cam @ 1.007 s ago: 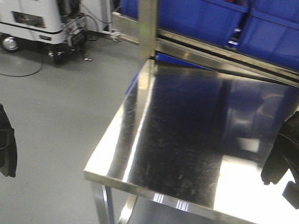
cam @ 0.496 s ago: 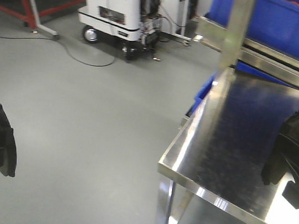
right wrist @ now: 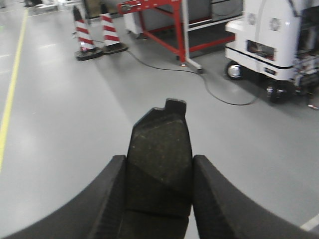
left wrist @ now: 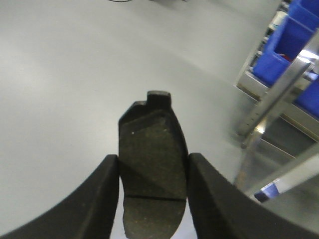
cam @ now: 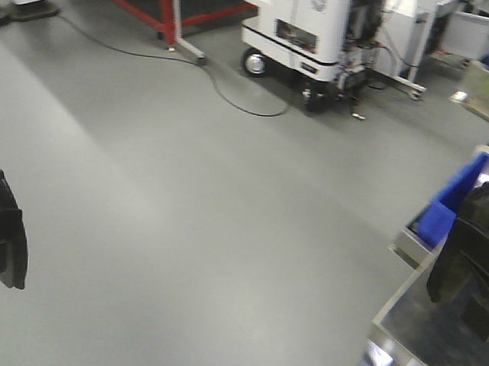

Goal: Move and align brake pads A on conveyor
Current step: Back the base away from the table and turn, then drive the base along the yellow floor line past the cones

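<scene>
Left gripper [left wrist: 152, 159] pinches a flat, dark grey, slightly curved brake pad [left wrist: 152, 184] between its two black fingers, with the grooved face toward the wrist camera and the tab end pointing away. Right gripper [right wrist: 159, 159] clamps a second dark grey brake pad [right wrist: 159, 167] likewise. Both pads hang above the smooth grey floor [cam: 183, 229]. A shiny stainless steel table [cam: 417, 351] corner shows near the right gripper; a white wheeled cart [cam: 304, 29] stands well apart.

Left gripper [left wrist: 153, 167] clamped on brake pad [left wrist: 151, 142], black fingers [left wrist: 97, 199] pressing its left and right edges. Pad stands lengthwise, tab at far end, thin groove across near end. Grey floor [left wrist: 65, 74] beneath. Steel frame [left wrist: 271, 102], blue bins [left wrist: 284, 45] far right.
</scene>
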Available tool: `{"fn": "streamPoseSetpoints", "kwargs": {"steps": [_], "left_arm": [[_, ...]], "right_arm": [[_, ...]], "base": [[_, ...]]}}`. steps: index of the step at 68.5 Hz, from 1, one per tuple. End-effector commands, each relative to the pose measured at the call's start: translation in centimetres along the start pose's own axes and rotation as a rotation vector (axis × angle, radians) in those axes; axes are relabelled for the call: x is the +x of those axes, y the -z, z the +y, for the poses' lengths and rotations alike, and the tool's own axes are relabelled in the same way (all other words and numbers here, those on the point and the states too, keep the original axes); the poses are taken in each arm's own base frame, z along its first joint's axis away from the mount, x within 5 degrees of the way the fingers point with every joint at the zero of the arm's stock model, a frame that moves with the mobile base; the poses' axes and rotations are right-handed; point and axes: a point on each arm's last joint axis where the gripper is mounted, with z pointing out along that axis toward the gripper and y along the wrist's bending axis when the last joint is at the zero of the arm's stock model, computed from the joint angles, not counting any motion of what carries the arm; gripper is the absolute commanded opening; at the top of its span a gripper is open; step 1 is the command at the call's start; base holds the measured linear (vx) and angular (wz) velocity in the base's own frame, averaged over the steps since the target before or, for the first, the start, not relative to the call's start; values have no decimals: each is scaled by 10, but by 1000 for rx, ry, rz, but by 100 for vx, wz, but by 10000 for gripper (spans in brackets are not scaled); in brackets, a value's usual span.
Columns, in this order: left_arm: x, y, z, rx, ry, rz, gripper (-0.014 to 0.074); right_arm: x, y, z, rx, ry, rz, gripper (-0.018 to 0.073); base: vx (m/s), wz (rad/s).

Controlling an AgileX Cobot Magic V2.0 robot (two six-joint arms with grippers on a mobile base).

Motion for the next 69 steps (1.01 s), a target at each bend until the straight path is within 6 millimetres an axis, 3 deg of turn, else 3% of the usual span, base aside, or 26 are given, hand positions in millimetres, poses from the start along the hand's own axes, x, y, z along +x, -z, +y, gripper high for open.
{"fn": "streamPoseSetpoints", "kwargs": {"steps": [1, 69], "left_arm": [[-13, 7, -5, 45, -1, -100, 56], [-13, 7, -5, 45, -1, -100, 56]], "right_arm": [[-19, 4, 4, -37, 17, -123, 24], [-19, 4, 4, -37, 17, -123, 24]], "base": [[14, 55], [13, 52]]}}
